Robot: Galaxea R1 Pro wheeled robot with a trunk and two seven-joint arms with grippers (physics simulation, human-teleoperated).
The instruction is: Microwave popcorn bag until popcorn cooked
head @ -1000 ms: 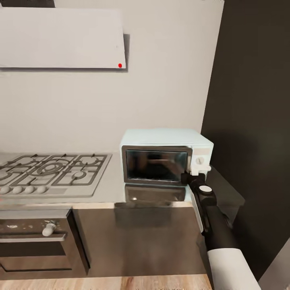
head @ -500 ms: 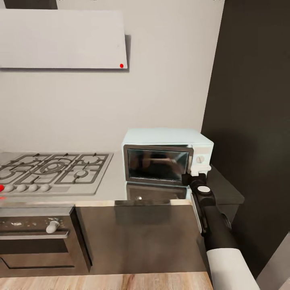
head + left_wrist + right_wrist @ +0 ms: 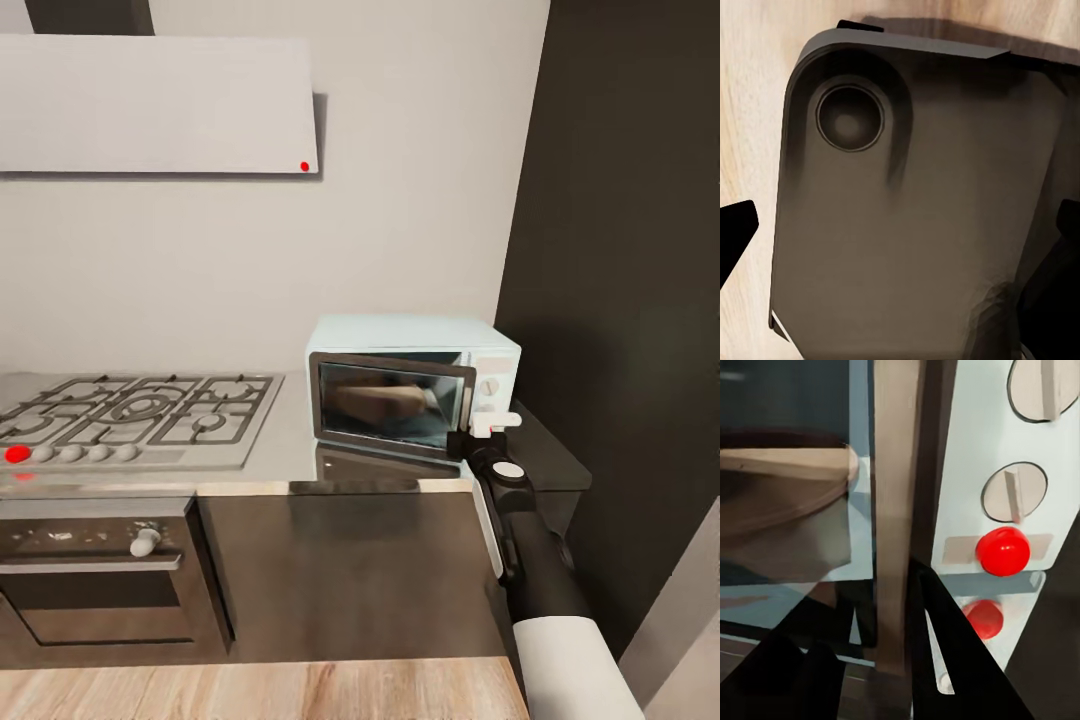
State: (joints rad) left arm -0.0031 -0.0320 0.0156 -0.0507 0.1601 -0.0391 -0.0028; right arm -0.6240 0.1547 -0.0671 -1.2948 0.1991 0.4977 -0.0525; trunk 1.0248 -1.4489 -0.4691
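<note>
The microwave [image 3: 413,385] stands on the countertop [image 3: 285,455] at its right end, against the pale wall and beside a dark tall panel [image 3: 620,250]. Its dark glass door [image 3: 392,404] hangs slightly ajar, the right edge swung a little out from the body, and a tan shape behind the glass is probably the bag [image 3: 385,400], though reflections make that hard to settle. The right arm reaches up from the lower right of the head view, and the right gripper [image 3: 478,436] sits at the door's lower right corner, just under the knob panel. In the right wrist view the door's steel edge [image 3: 896,510] runs between the two dark fingers [image 3: 945,652], with the glass and a tan rounded form on one side and the pale panel with two round knobs [image 3: 1014,493] and a red button [image 3: 1003,550] on the other; the fingers stand apart around that edge, and whether they press on it I cannot tell. To the left of the microwave lies the gas hob [image 3: 130,420] with a row of knobs, one red, and below it the oven [image 3: 100,570]. The left wrist view shows a dark rounded plate [image 3: 907,202] over wood floor [image 3: 750,90], with the left gripper's [image 3: 900,240] black fingertips [image 3: 735,232] wide apart at either edge.
</note>
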